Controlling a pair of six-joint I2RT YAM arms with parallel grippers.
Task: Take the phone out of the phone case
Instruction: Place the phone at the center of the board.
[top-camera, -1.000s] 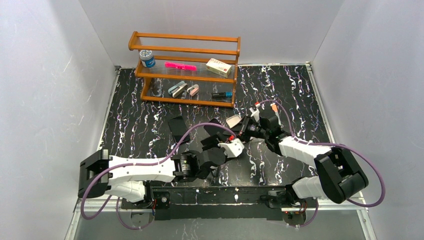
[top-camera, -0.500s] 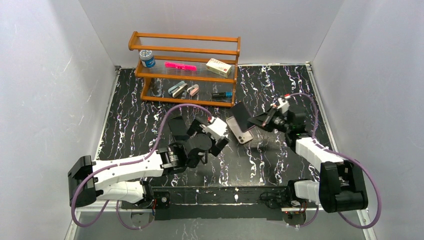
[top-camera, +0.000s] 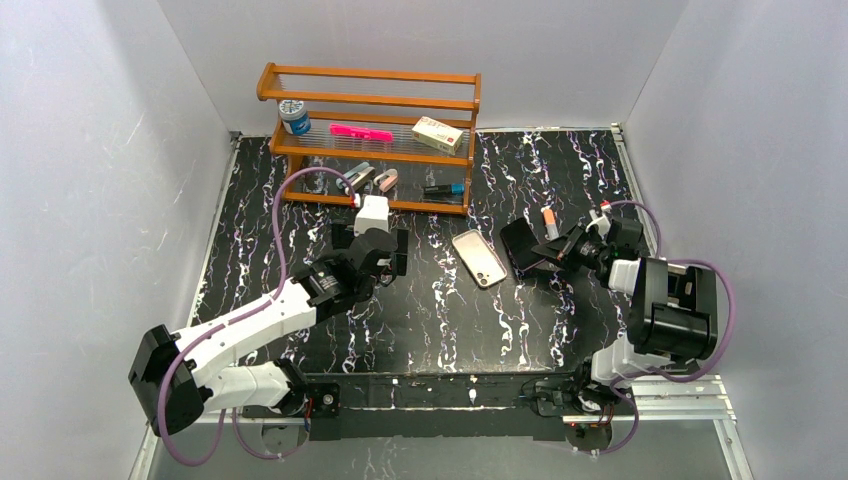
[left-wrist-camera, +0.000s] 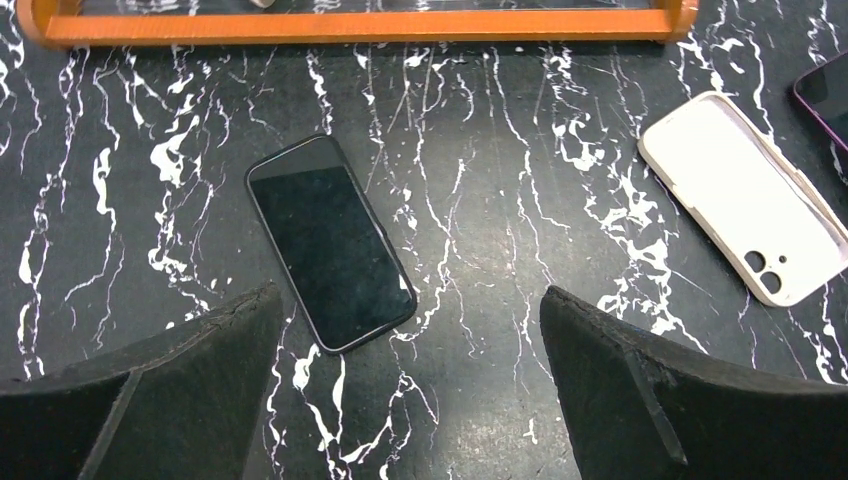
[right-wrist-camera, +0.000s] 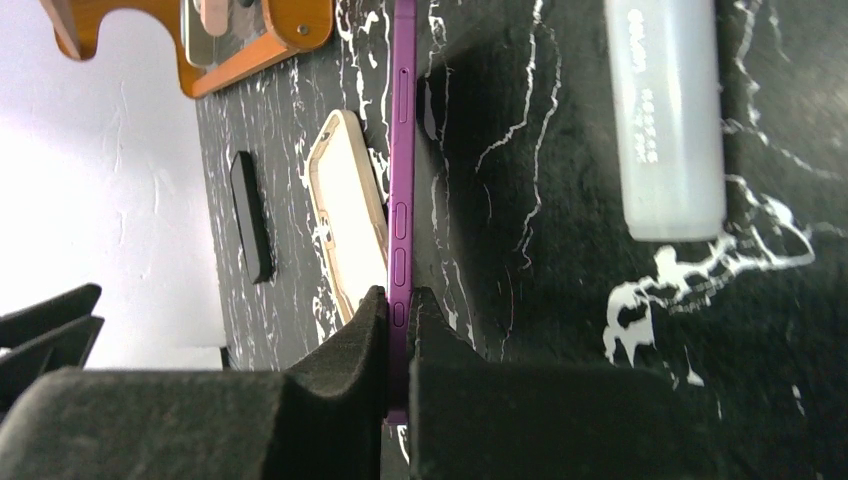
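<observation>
The cream phone case (top-camera: 478, 257) lies empty on the black marbled table, also in the left wrist view (left-wrist-camera: 745, 195) and the right wrist view (right-wrist-camera: 350, 210). My right gripper (top-camera: 545, 250) is shut on the edge of the purple phone (top-camera: 518, 245), holding it tilted just right of the case; in the right wrist view the phone (right-wrist-camera: 403, 150) is edge-on between my pads (right-wrist-camera: 400, 320). My left gripper (top-camera: 372, 250) is open and empty (left-wrist-camera: 410, 295), left of the case.
A second, black phone (left-wrist-camera: 330, 245) lies on the table below my left gripper. A white tube (top-camera: 548, 217) lies behind the purple phone. An orange wooden shelf (top-camera: 370, 135) with small items stands at the back. Grey walls close in both sides.
The two grippers have parted. My left gripper let go and swung back left, away from the case, which now lies on the table. My right gripper carried the purple phone to the right.
</observation>
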